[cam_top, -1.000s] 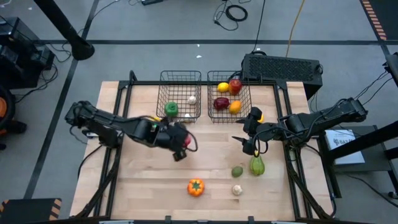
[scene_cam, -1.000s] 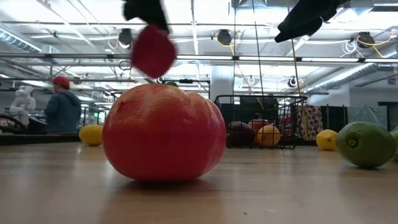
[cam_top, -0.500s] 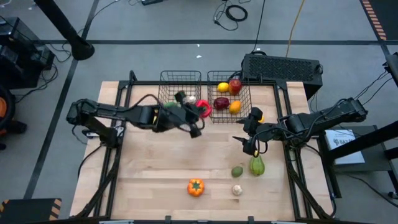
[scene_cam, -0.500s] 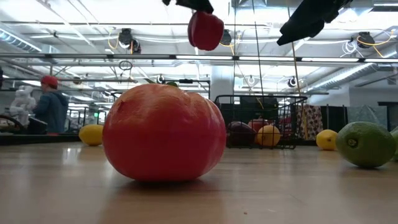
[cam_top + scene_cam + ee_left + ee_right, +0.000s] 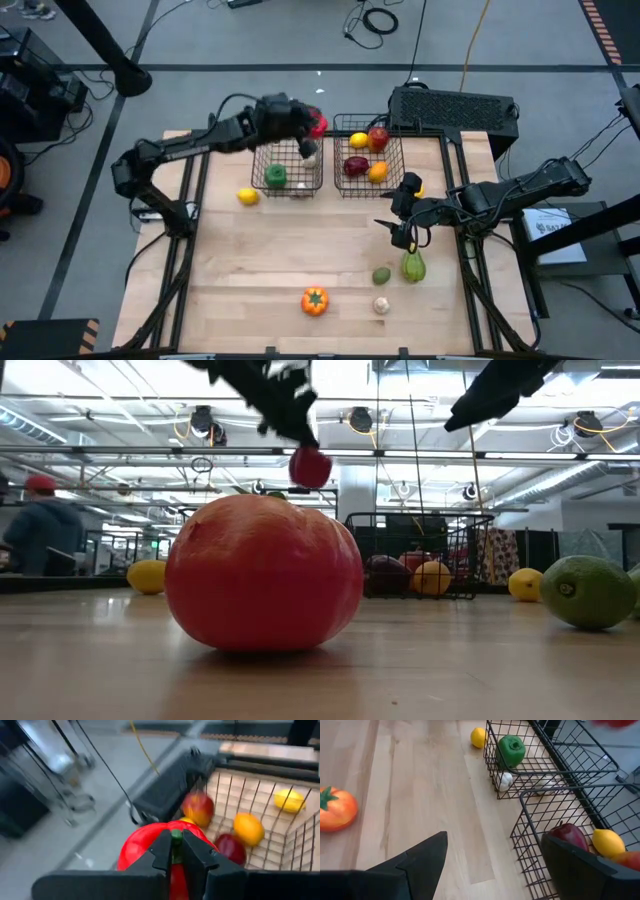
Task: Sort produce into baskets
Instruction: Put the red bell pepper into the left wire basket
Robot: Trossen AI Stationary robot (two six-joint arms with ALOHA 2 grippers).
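My left gripper (image 5: 308, 127) is shut on a red pepper (image 5: 318, 125) above the far right corner of the left wire basket (image 5: 262, 152). That basket holds a green pepper (image 5: 276, 176) and a whitish bulb (image 5: 308, 157). The right basket (image 5: 340, 130) holds a lemon, a red apple, a dark red piece and an orange. My right gripper (image 5: 398, 226) is open and empty above the table's right part, near a green piece (image 5: 413, 266). In the low view the red pepper (image 5: 310, 466) hangs high above the table. My left gripper pinches the red pepper's green stem (image 5: 176, 837) between its two fingers. The fingers slant down at it from above. The pepper (image 5: 142, 847) hangs below the fingertips, lifted clear, over the left basket's far rim.
On the table lie a lemon (image 5: 247, 197) left of the baskets, an orange pepper (image 5: 314, 300) near the front edge, a green fruit (image 5: 381, 275), a whitish bulb (image 5: 381, 305) and a lemon (image 5: 418, 188). A black box (image 5: 455, 108) stands at the far right. A person shows in the room behind.
My left gripper has carried the red pepper up and from the table's middle toward the far edge and to the right, to above the left basket's far right corner. It stays shut on the pepper. The person in the room has walked left.
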